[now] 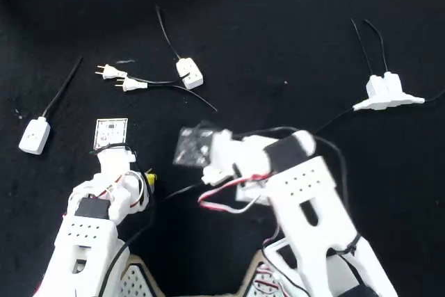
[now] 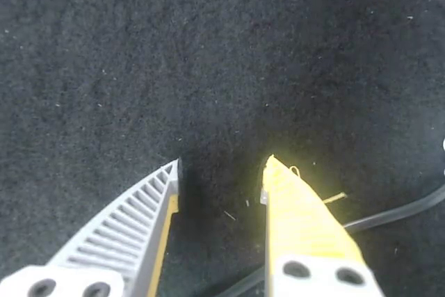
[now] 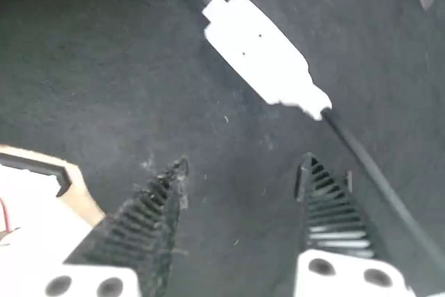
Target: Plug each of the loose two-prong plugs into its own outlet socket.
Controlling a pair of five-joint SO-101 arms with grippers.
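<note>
Two loose two-prong plugs, the nearer plug (image 1: pixel 132 85) and the farther plug (image 1: pixel 110 71), lie side by side on the black cloth (image 1: pixel 278 46) in the far-left part of the table as the high view shows it. Each lies flat with its long axis running roughly across the table. The prongs point toward the table's left edge, and the cables trail rightward past the middle socket (image 1: pixel 189 73). A second, left socket (image 1: pixel 35 135) rests well apart from the plugs, nearer the left edge. The plugs lie ahead of the left gripper (image 2: pixel 221 172), whose jaws are spread and hold nothing over bare cloth, with a black cable (image 2: pixel 389 212) running just beside the yellow jaw. The right gripper (image 3: pixel 243 161) is likewise spread and empty. Its jaws face a white body with a cable at each end, which lies slantwise just beyond the fingertips and does not touch them. By this layout the left arm is judged nearer the plugs and the right arm nearer the middle socket. A grasp across either plug's body would have to come from the cable side or from above.
</note>
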